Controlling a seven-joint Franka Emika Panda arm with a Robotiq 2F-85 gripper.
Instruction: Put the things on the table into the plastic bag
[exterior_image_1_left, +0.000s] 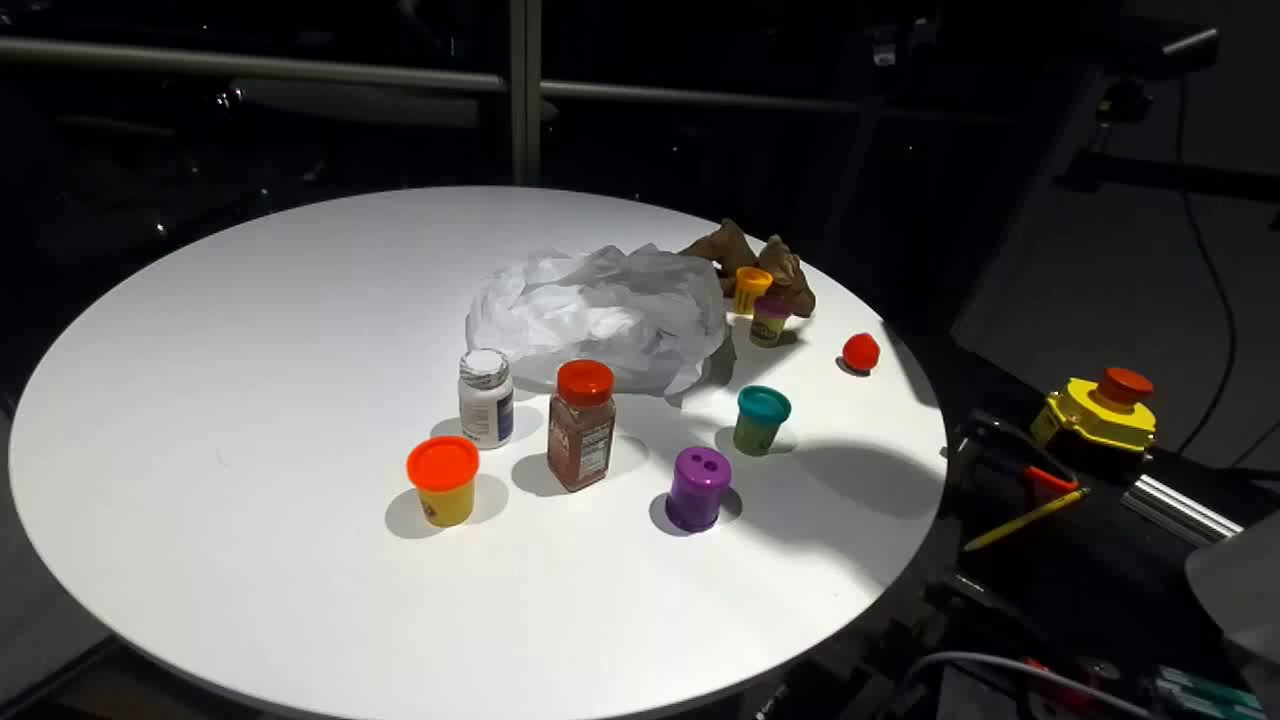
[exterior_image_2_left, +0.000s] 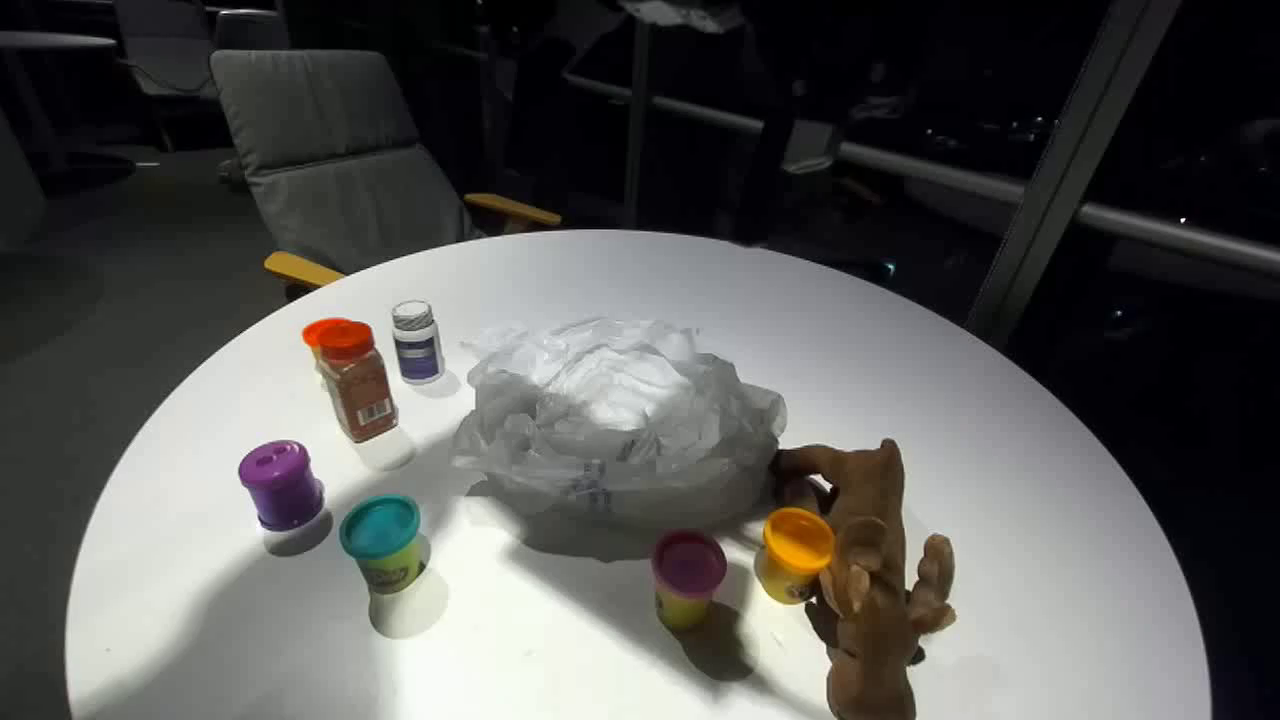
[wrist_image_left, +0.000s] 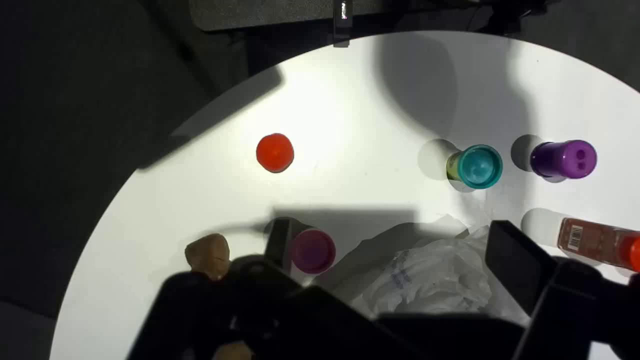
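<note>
White and crumpled, the plastic bag (exterior_image_2_left: 620, 430) is sitting on the worktop (exterior_image_1_left: 250, 300), any contents hidden, while four tubs (exterior_image_2_left: 385, 545), two bottles (exterior_image_1_left: 581, 430), purple canister (exterior_image_1_left: 698, 490), red object (exterior_image_1_left: 861, 352) and brown toy (exterior_image_2_left: 885, 590) are waiting unpacked, the tool (wrist_image_left: 390, 235) hovering, jaws apart.

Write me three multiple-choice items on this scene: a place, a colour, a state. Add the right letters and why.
1. Where is the brown plush toy relative to the crumpled whitish plastic bag?
A) inside
B) beside
C) underneath

2. Which colour is the cap on the square-sided jar with red-brown contents?
A) green
B) white
C) orange-red

3. How does the black two-finger gripper stand?
A) open
B) shut, empty
C) shut on the bag

1 B: the toy lies next to the bag in an exterior view.
2 C: the cap shows orange-red in both exterior views.
3 A: its fingers stand wide apart in the wrist view.
</note>
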